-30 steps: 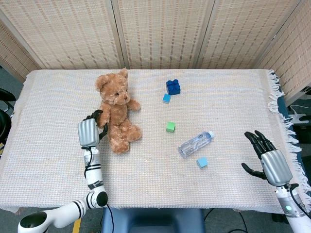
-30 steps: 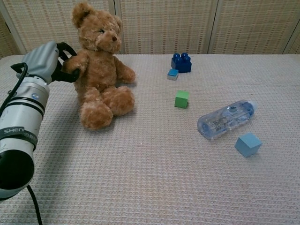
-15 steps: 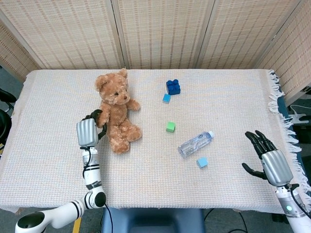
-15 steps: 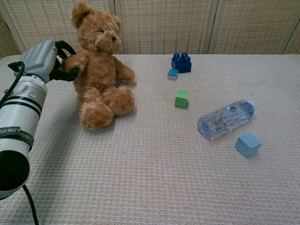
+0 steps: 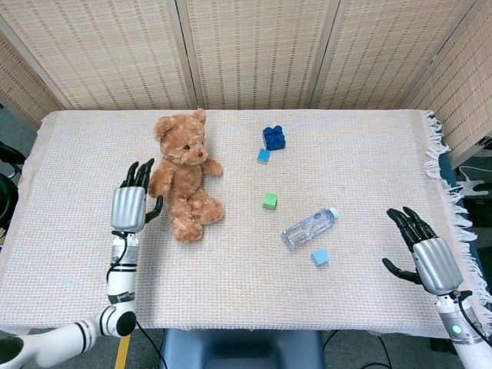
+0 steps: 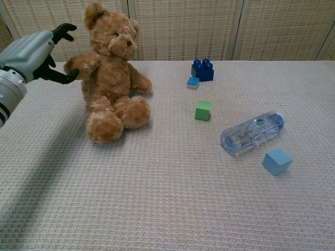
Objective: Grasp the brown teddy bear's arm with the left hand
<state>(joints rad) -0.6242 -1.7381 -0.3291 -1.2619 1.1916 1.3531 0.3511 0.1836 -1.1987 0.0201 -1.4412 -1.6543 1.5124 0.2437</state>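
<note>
Left hand partly hides brown teddy bear.

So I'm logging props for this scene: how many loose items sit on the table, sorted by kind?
Brown plush teddy bear: 1
Dark blue studded plastic brick: 1
Small cubes: 3 (light blue by the brick, green, light blue by the bottle)
Clear plastic water bottle lying on its side: 1
Total: 6
</note>
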